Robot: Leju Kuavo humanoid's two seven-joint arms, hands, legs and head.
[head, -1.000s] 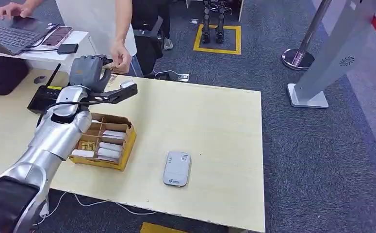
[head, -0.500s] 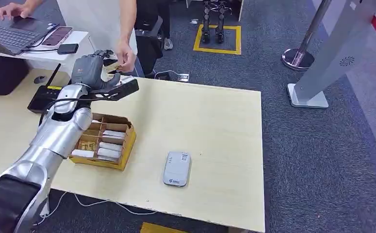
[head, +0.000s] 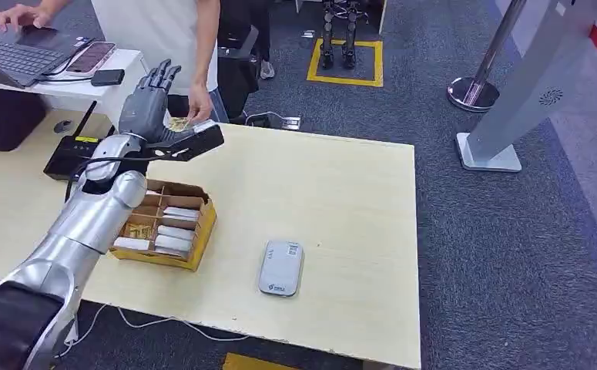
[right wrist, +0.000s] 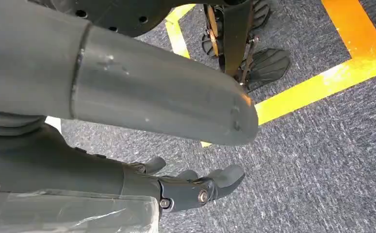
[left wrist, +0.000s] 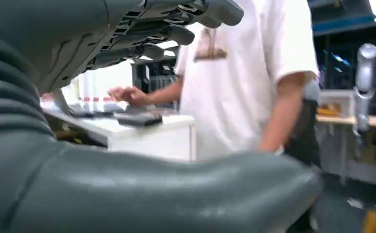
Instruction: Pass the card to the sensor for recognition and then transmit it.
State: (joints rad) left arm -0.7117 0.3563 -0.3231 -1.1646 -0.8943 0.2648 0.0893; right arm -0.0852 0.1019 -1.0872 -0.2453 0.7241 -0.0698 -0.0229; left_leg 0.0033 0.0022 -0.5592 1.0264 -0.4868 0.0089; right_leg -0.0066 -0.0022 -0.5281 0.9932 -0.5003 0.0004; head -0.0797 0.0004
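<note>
Left hand: the left hand (head: 147, 99) is raised over the far left corner of the table (head: 333, 200), fingers (head: 159, 75) spread and straightened, holding nothing; in the left wrist view the fingers (left wrist: 176, 34) stretch out above the thick thumb
Right hand: the right hand (right wrist: 190, 187) hangs above grey carpet with a yellow floor line, fingers open and extended, nothing in them
Card: the card (head: 178, 123) is at the person's hand (head: 199, 102), just beside the robot's left hand at the table's far edge; whether the robot's hand touches it cannot be told
Person: stands behind the table in a white shirt, the other hand on a laptop (head: 18, 50)
Sensor: the grey sensor (head: 281, 267) lies flat near the table's front edge, well apart from the left hand
Box: a yellow cardboard box (head: 168, 227) with compartments of cards sits on the table, partly under the left arm
</note>
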